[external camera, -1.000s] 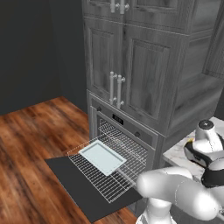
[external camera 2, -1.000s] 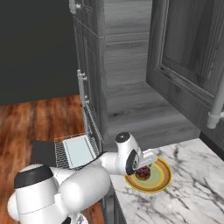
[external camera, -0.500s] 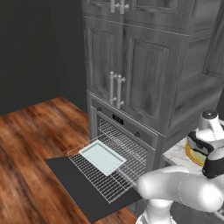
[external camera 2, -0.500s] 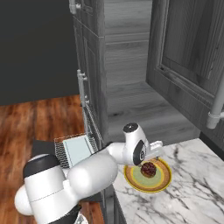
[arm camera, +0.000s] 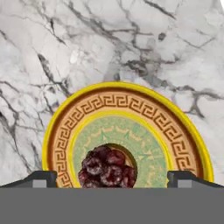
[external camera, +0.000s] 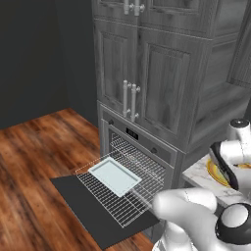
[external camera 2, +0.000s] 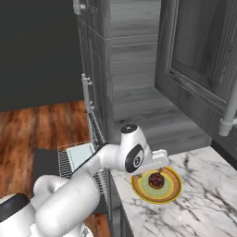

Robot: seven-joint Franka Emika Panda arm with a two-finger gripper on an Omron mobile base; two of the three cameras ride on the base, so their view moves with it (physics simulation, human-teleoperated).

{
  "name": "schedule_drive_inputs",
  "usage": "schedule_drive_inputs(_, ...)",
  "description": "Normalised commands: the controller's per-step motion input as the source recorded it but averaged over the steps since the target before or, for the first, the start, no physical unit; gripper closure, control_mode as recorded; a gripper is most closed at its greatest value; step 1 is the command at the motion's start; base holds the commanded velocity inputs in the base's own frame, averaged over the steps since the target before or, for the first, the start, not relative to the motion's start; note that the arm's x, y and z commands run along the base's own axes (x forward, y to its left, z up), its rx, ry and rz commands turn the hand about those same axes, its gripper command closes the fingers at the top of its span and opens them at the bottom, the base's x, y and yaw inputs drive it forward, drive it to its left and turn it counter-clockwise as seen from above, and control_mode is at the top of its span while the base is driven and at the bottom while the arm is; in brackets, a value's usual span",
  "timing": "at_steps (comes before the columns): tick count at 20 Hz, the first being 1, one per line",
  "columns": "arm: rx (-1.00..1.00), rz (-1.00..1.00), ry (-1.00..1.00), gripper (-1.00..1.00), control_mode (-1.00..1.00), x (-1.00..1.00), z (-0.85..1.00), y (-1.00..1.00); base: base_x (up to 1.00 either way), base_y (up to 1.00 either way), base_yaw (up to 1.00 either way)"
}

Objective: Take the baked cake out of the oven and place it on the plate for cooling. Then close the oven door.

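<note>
cake on the plate, oven door yet to be shut

the cake (external camera 2: 157, 180) sits on the green centre of the plate (external camera 2: 171, 192), which rests on the marble bench (external camera 2: 203, 203) to the right of the oven (external camera: 147, 147). in the hand view the cake (arm camera: 107, 168) lies toward 9 o'clock of the plate's centre, between the two fingertips (arm camera: 41, 178) and apart from both. the claw (arm camera: 111, 179) stands wide open, holding nothing, so the cake looks set down and let go.

the oven door (external camera: 93, 215) hangs fully down over the wood floor (external camera: 34, 162), with a wire rack (external camera: 125, 198) drawn out over it and a pale blue tray (external camera: 114, 175) lying on the rack. that leaves the closing part of the task undone, and the rack probably has to go back in first.

the arm rises from the base, reaches across the bench edge and bends at the wrist so the hand points down over the plate, just above it in the right base view.
</note>
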Motion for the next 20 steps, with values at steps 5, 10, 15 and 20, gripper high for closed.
schedule_drive_inputs(5, 0.0, 0.02, 0.0, -1.0, -1.0, -0.68, 0.63, 0.72, 0.0, 0.0, 0.0)
schedule_drive_inputs(10, 0.0, 0.09, 0.01, -1.0, -1.0, -0.4, 0.71, 0.97, 0.0, 0.0, 0.0)
schedule_drive_inputs(15, 0.0, 0.15, 0.03, -1.0, -1.0, -0.5, 0.59, 0.89, 0.0, 0.0, 0.0)
schedule_drive_inputs(20, 0.0, 0.23, 0.08, -1.0, -1.0, -0.27, 0.48, 0.86, 0.0, 0.0, 0.0)
